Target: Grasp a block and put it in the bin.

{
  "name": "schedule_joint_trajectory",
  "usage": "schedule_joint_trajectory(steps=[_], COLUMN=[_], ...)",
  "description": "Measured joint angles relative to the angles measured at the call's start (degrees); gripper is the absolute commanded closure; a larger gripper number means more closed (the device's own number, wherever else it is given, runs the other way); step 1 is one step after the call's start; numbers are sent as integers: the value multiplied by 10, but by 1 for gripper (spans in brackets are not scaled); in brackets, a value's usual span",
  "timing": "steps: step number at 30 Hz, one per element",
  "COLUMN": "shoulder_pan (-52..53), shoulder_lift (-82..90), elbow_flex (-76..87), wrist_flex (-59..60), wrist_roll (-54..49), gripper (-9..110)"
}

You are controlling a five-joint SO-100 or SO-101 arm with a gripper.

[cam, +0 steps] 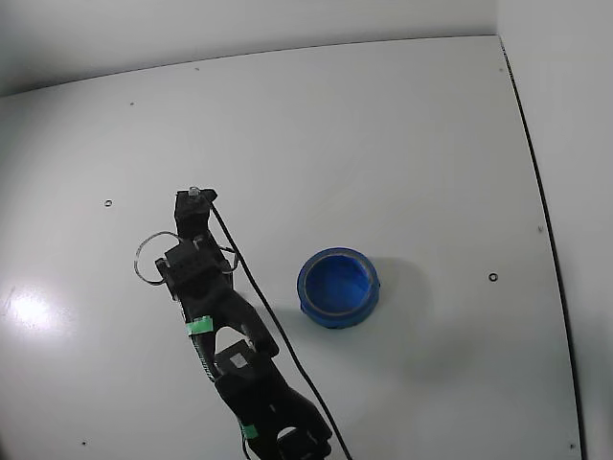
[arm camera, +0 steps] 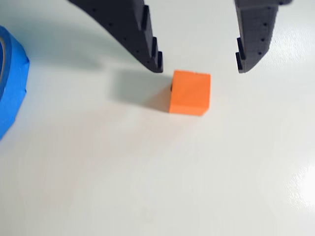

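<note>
- Both black fingers (arm camera: pixel 147 44) enter the wrist view from the top edge, their upper parts cut off by the frame; they stand wide apart, nothing between the pads.
- Gripper (arm camera: pixel 201 68) hangs just above the white table (arm camera: pixel 147 187), the midpoint between its tips falling over the far edge of the block.
- Block (arm camera: pixel 190 92) reads orange in the wrist view, plain-faced, resting flat on the table. It sits nearer the left fingertip than the right one. Whether the left tip touches its upper corner cannot be told; the right tip is clearly apart from it.
- Block throws a soft shadow to its left, merging with the shadow of the left finger.
- Bin (arm camera: pixel 11 81) shows only as a blue sliver at the left edge of the wrist view, most of it out of frame; its inside cannot be seen there.
- Fixed view: the bin (cam: pixel 337 287) stands whole on the table, round and blue, to the right of the arm and well apart from it. Nothing can be made out inside it.
- Arm (cam: pixel 225 335) runs up from the bottom edge, base cut off, a black cable (cam: pixel 259 307) trailing along it.
- Block is not visible in the fixed view, hidden under the gripper head (cam: pixel 193 213); the fingers cannot be made out from that angle either.
</note>
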Motion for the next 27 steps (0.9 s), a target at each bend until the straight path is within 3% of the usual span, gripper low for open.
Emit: schedule_joint_trajectory(steps=[17,23,27], shoulder_pan=[0,0,0], shoulder_lift=[-92,-96,-96], elbow_flex=[-67,-72,-72], wrist_flex=[0,0,0], wrist_roll=[-3,-3,-3], gripper=[80,102,100])
